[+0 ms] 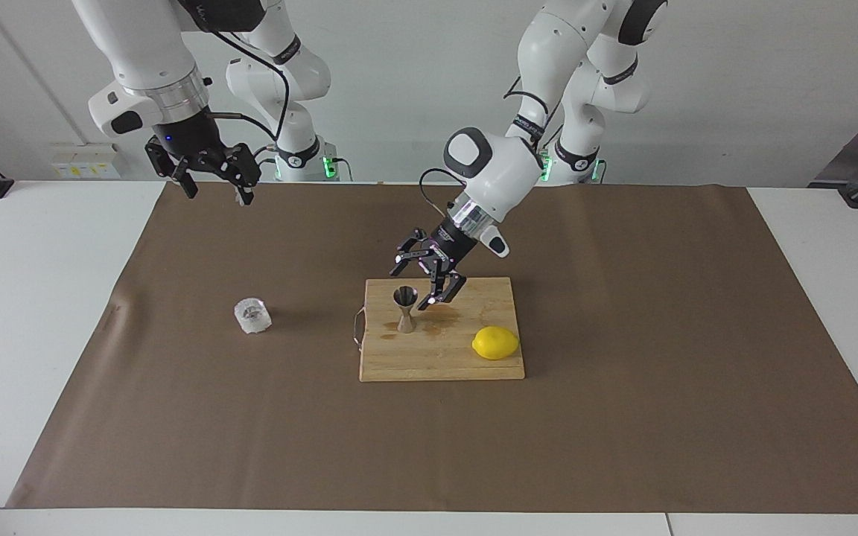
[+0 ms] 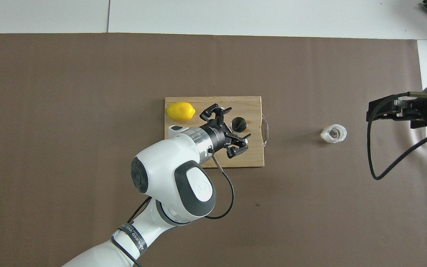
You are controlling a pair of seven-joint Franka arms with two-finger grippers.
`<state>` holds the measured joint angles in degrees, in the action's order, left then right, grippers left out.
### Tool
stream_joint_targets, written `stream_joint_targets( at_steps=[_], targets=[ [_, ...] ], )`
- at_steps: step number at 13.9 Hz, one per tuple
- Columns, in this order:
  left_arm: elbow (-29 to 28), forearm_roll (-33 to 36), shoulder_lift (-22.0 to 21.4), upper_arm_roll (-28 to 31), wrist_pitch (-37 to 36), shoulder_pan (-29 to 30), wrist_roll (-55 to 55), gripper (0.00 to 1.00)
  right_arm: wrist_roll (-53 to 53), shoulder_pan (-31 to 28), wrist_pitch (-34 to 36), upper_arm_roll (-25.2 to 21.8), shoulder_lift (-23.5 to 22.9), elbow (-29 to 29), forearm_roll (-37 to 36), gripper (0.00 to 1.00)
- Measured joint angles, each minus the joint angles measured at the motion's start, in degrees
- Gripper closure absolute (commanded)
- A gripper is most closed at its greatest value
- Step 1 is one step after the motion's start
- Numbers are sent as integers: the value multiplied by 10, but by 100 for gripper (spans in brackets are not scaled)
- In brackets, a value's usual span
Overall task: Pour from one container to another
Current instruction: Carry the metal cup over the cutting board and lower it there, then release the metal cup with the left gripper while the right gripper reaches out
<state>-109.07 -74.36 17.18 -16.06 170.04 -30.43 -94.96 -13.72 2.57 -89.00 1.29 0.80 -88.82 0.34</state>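
One jigger [image 1: 404,308], one glass tumbler [image 1: 252,315], one lemon [image 1: 495,343] and one wooden board [image 1: 440,363] sit on the paper-covered surface [image 1: 623,417] beneath two robot arms. The steel jigger, hourglass-shaped with a narrow waist, stands upright on the board just below the left claw [image 1: 420,281], whose fingers are spread apart and clear of it. The lemon lies on the board beside that claw, toward the left arm's end. The short, faceted tumbler rests on the paper under the raised right claw [image 1: 214,186], which waits with fingers spread, holding nothing.
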Motion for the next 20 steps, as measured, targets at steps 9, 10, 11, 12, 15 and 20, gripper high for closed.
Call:
stream_joint_targets(
  at_steps=[9,10,11,12,15,20],
  targets=[
    [22,323,-65,14,-361,181,2,0,0,0,0,0,0,0,0,0],
    [27,367,-65,14,-379,190,2,0,0,0,2,0,0,0,0,0],
    [31,404,-65,14,-395,195,3,0,5,0,3,0,0,-1,0,0],
    [35,438,-65,14,-408,199,5,0,24,0,4,0,0,-4,0,0],
    [46,526,-65,14,-447,218,73,0,131,-1,-19,-1,12,-43,0,0],
    [49,562,-65,15,-475,261,259,0,410,-14,-122,-2,59,-177,0,0]
  ],
)
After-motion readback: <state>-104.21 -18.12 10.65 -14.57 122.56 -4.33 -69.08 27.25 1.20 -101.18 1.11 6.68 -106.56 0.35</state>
